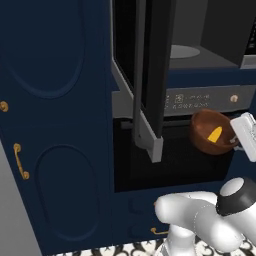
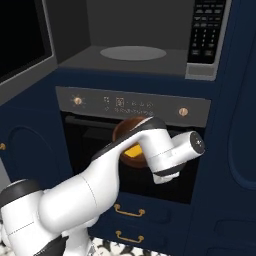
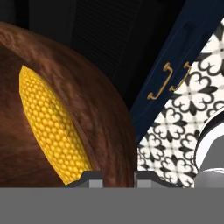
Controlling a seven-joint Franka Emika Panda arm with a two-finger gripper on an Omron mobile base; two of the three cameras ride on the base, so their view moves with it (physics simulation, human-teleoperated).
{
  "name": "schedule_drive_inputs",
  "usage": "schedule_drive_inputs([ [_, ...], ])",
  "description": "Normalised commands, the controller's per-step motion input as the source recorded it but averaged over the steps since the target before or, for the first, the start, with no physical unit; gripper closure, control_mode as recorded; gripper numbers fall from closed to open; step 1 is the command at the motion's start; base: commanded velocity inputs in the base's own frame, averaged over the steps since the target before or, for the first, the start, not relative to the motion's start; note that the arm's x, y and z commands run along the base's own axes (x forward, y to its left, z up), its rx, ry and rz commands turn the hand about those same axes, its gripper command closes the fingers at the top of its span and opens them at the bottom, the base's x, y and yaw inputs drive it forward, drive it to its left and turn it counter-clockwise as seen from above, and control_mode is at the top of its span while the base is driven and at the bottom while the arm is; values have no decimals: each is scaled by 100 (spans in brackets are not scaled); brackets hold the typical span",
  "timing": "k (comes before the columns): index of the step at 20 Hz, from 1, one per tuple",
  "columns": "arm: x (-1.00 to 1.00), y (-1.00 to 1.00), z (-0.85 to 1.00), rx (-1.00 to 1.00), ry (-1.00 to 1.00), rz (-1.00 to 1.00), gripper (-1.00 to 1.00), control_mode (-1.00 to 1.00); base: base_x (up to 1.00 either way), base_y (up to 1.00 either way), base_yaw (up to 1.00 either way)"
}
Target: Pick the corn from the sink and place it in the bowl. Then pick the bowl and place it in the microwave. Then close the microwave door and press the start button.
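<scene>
Navy cabinetry fills the scene, w/ patterned floor tile below in hand view. Microwave [image 2: 135, 50] sits above the oven [image 2: 132, 107]; cavity dark, turntable bare. Microwave door [image 1: 150, 85] swung wide open, seen edge-on in left base view.

Bowl [image 1: 212, 132] is held in the air in front of the oven door, below the microwave opening, tilted toward the left base camera. Corn [image 1: 215, 134] lies inside it against the wall; hand view shows the cob close up, resting on the bowl's inner slope.

Pincer [image 3: 109, 178]: tips sit either side of the bowl rim w/ the wall between them, so judged clamped on the bowl rim. Exact contact is partly cut off at the frame bottom.

Progress (judged):
- corn into bowl: done
- bowl pickup: done, bowl off any table
- bowl into microwave: not yet; needs lift up to cavity level
- door close + start button: left
</scene>
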Motion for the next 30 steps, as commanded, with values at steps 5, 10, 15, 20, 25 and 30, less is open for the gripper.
schedule_drive_inputs([
  [5, 0, 0, 0, 0, 0, 0, 100, 100, 13, 0, 0],
  [10, 0, 0, 0, 0, 0, 0, 100, 100, 0, 0, 0],
  [15, -38, 0, 10, 3, -9, 0, 100, -100, -20, 2, 0],
  [20, -86, 3, 76, 8, -18, -1, 100, -100, 0, 0, 0],
  [25, -7, 24, 98, -1, -15, -8, 100, -100, 0, 0, 0],
  [30, 12, 17, 100, -6, -8, -5, 100, -100, 0, 0, 0],
])
